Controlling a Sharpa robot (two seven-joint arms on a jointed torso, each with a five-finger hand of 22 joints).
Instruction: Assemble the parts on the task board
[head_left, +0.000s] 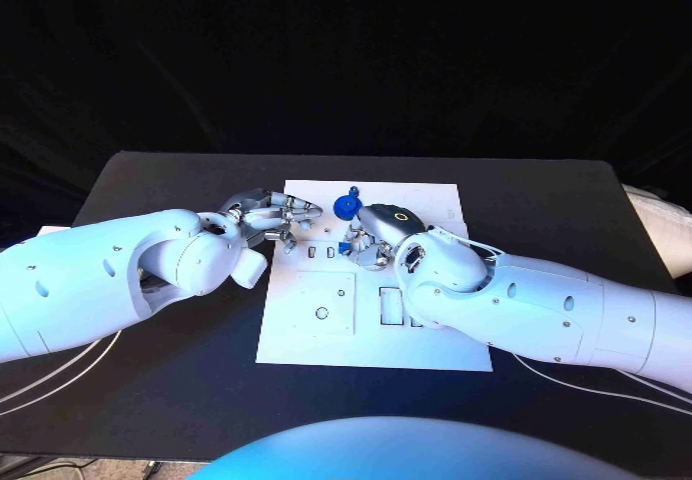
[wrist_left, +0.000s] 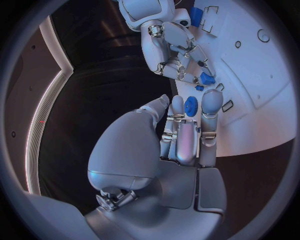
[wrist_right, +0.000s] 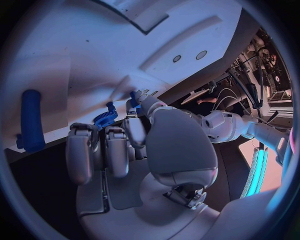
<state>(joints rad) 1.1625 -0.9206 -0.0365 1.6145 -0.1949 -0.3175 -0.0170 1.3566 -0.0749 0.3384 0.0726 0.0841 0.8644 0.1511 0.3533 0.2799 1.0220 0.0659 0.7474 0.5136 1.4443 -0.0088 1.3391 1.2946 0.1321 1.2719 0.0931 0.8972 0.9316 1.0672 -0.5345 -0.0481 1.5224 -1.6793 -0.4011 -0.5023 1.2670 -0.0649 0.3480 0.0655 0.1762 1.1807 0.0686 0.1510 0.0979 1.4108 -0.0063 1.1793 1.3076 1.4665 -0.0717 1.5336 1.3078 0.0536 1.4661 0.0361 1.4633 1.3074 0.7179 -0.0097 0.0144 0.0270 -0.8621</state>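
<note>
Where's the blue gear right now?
In the head view the blue gear sits at the far middle of the task board, between the left hand and the right hand.

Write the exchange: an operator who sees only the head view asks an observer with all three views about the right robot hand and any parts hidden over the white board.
Operator: Does the right robot hand hold anything?
Observer: Yes. The left wrist view shows a small blue piece pinched at the right robot hand's fingertips.
Operator: Is any part hidden from me?
Observer: Yes. The right wrist view shows a long blue bar on the board, beyond that hand's fingers.
</note>
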